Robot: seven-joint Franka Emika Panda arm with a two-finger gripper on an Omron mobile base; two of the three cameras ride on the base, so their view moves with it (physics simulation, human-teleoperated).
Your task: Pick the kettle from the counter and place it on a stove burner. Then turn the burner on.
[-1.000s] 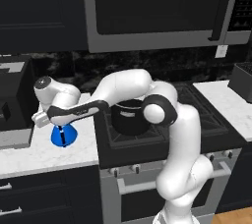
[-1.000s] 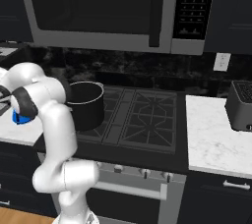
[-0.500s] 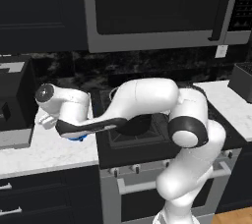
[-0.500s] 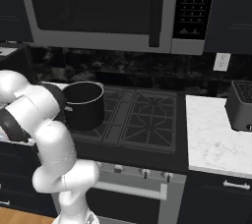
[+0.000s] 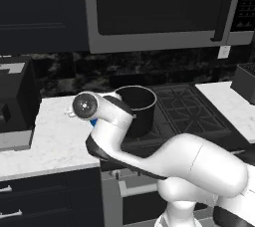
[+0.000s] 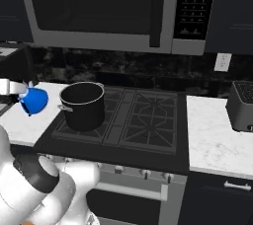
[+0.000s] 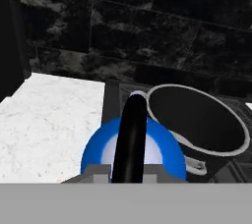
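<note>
The small bright-blue kettle point(image 6: 33, 99) hangs a little above the white counter point(image 6: 23, 126), just left of the stove's edge. My gripper point(image 6: 21, 91) is shut on its thin black handle point(image 7: 132, 137), which runs straight up between the fingers point(image 7: 97, 172) in the hand view. There the blue body point(image 7: 96, 150) sits right below the hand, close beside the big black pot point(image 7: 199, 120). In the left base view my forearm covers the kettle except for a blue sliver point(image 5: 93, 121). The stove burner grates point(image 6: 148, 115) lie to the right of the pot.
The large black pot point(image 6: 83, 104) stands on the front left burner, next to the kettle. A black appliance point(image 5: 15, 106) sits on the counter at the far left. A dark toaster point(image 6: 242, 105) is on the right-hand counter. Silver knobs point(image 6: 144, 173) line the stove front.
The gripper finished shutting on the kettle's handle. The kettle has come up off the counter and shifted toward the stove, while my arm's elbow swung low across the front.
</note>
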